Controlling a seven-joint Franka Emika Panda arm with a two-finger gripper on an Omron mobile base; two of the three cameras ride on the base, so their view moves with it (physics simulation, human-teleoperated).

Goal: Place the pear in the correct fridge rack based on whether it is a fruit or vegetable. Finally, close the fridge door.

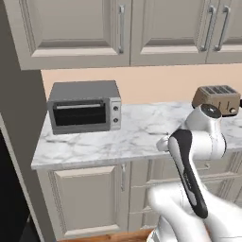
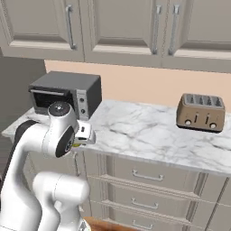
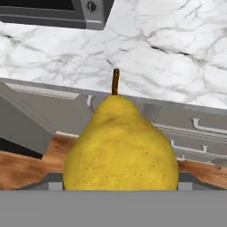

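Item: pear [image 3: 120, 146] held in gripper [image 2: 80, 140], off the counter [image 2: 149, 131] edge.

Detail: In the hand view the pear sits dead centre just ahead of the fingers, long axis stem-up toward 12 o'clock, bulb at 6; its lower flanks meet grey finger parts at 8 and 4 o'clock, so the fingers read as clamped on it. Behind it: marble counter, oven [image 1: 85, 108] at 11 o'clock, drawers and wood floor below. Toaster [image 2: 200, 112] stands well apart at 3 o'clock in the right base view. No rack identifiable; a dark opening at 8 o'clock in the left base view may be the fridge, so judged: carry leftward.
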